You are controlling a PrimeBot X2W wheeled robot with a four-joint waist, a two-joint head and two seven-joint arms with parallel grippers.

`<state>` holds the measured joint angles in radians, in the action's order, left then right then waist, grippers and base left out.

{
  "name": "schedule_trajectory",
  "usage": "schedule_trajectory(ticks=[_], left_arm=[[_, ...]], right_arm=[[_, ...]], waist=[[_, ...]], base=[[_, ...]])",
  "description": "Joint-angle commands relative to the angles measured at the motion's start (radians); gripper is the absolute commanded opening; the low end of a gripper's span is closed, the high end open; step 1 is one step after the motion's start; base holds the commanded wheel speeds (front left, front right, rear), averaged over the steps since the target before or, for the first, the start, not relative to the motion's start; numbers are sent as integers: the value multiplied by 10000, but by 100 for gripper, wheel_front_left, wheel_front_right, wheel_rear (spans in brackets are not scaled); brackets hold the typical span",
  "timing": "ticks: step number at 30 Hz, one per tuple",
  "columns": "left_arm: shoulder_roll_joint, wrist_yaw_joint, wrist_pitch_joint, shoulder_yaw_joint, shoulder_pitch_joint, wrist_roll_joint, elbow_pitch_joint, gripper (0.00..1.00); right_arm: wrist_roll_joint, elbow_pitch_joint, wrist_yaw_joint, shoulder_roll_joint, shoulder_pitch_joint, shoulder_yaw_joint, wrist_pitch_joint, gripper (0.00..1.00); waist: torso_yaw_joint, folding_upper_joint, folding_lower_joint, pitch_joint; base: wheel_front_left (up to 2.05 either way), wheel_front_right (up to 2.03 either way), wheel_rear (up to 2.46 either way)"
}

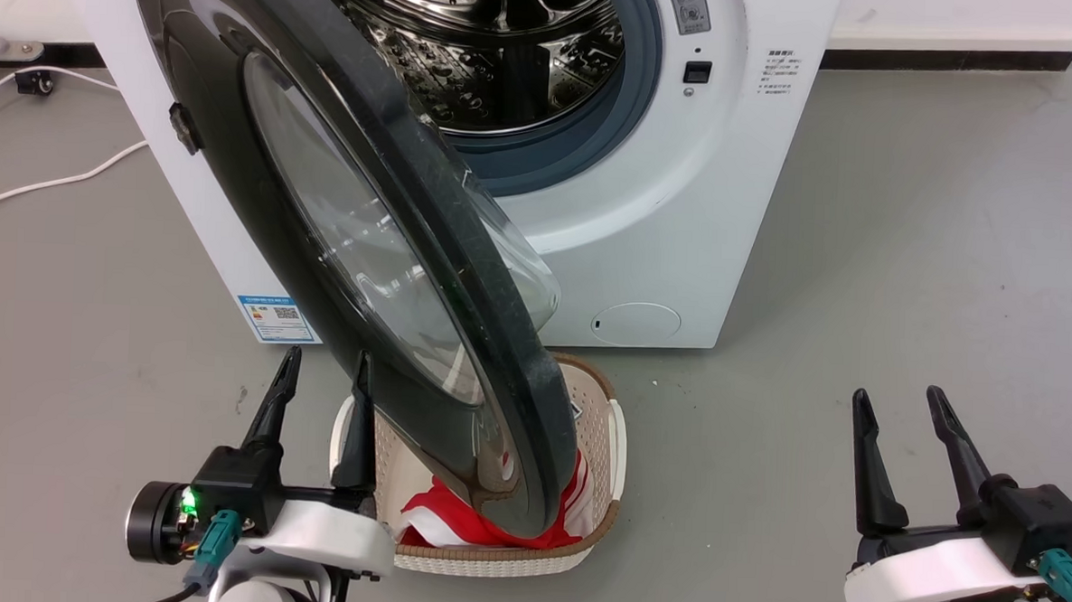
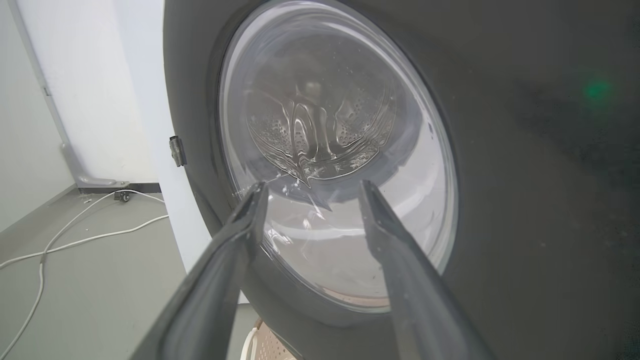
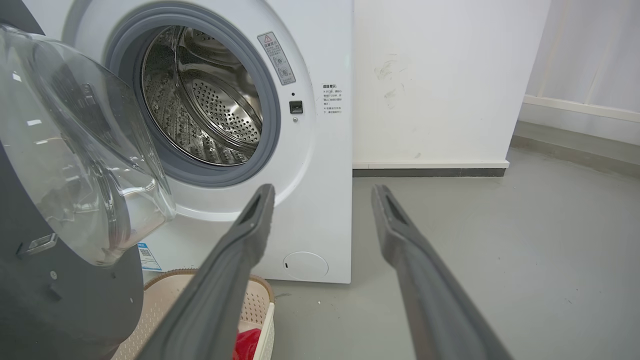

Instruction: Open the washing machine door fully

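Note:
The washing machine door (image 1: pixel 393 268) is a big round black-rimmed disc with a clear glass bowl, swung out from the white machine (image 1: pixel 685 208) about halfway, its free edge toward me. My left gripper (image 1: pixel 327 371) is open just outside the door's outer face, with its right finger close against the rim and nothing between the fingers. In the left wrist view the left gripper (image 2: pixel 311 189) points at the door's glass (image 2: pixel 340 150). My right gripper (image 1: pixel 900 398) is open over bare floor to the right, apart from the door; the right gripper (image 3: pixel 322 192) faces the machine's front and the door's glass bowl (image 3: pixel 75 150).
The steel drum mouth (image 1: pixel 493 46) with its grey gasket stands exposed. A wicker laundry basket (image 1: pixel 507 558) with red and white cloth sits on the floor under the door's lower edge. White cables (image 1: pixel 44 180) run across the floor at the left. A wall (image 3: pixel 440 80) rises right of the machine.

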<state>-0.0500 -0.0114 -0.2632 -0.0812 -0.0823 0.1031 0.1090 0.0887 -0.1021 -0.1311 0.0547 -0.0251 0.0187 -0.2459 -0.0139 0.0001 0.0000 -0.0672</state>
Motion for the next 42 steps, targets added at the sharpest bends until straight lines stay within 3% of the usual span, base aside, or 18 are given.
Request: schedule_trajectory(ticks=[1,2,16,31,42], left_arm=[[-5,-29,-22,22,94,36,7,15],[-4,-5,-22,12,98,19,28,0],[-60,158,-22,-18,-296,-434,-622,0],[-237,-224,-17,69,-1246,-1042,-4352,0],[-287,50,-14,-598,-2349,-1233,-6271,0]], right_arm=[[19,-27,7,-50,-142,-1,-43,100],[13,-28,7,-50,-151,2,-52,100],[-50,-51,7,-60,-244,50,-92,100],[93,-135,7,-61,-285,47,-101,100],[141,-55,7,-62,-229,124,-90,100]], waist=[[-2,-1,0,-7],[-1,-1,0,-9],[60,-1,0,-70],[142,-1,0,-8],[134,-1,0,-49]], base=[[0,0,0],[0,0,0],[0,0,0],[0,0,0],[0,0,0]])
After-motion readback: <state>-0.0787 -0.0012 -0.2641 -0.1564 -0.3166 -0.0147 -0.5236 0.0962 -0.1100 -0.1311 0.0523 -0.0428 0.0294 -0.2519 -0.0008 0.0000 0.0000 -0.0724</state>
